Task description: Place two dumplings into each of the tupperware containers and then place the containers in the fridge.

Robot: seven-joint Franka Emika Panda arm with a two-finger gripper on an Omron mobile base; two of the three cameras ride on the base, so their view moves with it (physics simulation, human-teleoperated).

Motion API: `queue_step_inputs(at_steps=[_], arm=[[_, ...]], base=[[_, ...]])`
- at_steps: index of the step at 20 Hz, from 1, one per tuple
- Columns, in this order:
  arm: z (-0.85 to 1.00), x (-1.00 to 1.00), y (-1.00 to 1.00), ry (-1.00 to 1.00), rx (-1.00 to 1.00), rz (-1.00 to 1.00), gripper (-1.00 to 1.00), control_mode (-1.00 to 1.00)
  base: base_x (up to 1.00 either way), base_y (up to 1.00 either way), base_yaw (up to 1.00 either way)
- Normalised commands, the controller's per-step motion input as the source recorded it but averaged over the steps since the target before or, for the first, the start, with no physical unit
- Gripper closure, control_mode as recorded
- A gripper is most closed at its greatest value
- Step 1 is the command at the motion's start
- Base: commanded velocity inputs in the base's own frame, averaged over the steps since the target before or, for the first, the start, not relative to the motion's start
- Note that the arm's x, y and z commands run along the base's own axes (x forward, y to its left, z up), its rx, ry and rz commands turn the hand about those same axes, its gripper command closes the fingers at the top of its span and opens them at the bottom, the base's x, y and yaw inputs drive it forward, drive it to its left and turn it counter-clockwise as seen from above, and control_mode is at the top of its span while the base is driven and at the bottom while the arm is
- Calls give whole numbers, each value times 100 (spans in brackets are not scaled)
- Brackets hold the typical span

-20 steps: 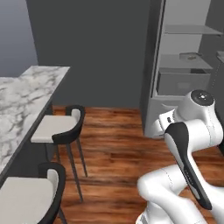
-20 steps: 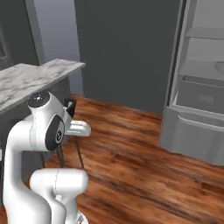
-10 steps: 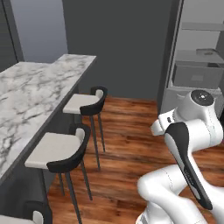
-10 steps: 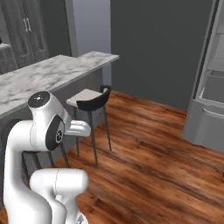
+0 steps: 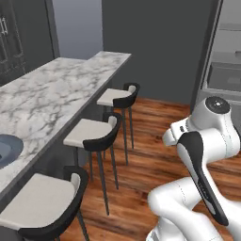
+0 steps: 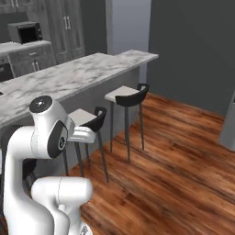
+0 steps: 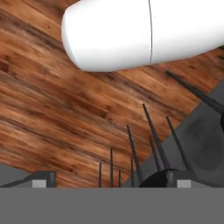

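Note:
The fridge point(image 5: 225, 77) stands open at the far right edge of the left base view, showing pale shelves and a grey drawer. In the hand view my gripper point(image 7: 111, 180) hangs over the wooden floor with its two dark fingertips point(image 7: 42, 177) set wide apart, open, and nothing between them. The arm is folded up close over the base. The dumplings and the tupperware containers are out of view.
A long marble counter point(image 5: 56, 94) runs along the left, with three dark-backed stools point(image 5: 92, 134) along it. A round blue-grey plate point(image 5: 5, 149) lies at its near end. A microwave point(image 6: 26, 32) sits on a back counter. Wooden floor point(image 6: 183, 151) stretches to the right.
The whole picture has swung: the base has turned left, so the fridge slid to the right edge and the counter and stools came into view. The gripper stayed open.

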Motion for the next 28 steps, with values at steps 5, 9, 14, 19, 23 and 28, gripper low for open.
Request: queue_step_inputs(at_steps=[5,9,14,19,23,28], arm=[[0,0,0,0,0,0,-100,100],[0,0,0,0,0,0,-100,100],[0,0,0,0,0,0,-100,100],[0,0,0,0,0,0,-100,100],[0,0,0,0,0,0,-100,100],[0,0,0,0,0,0,-100,100]], base=[[-48,36,31],[-21,38,31],[-10,35,34],[0,33,40],[-5,35,31],[0,47,36]])
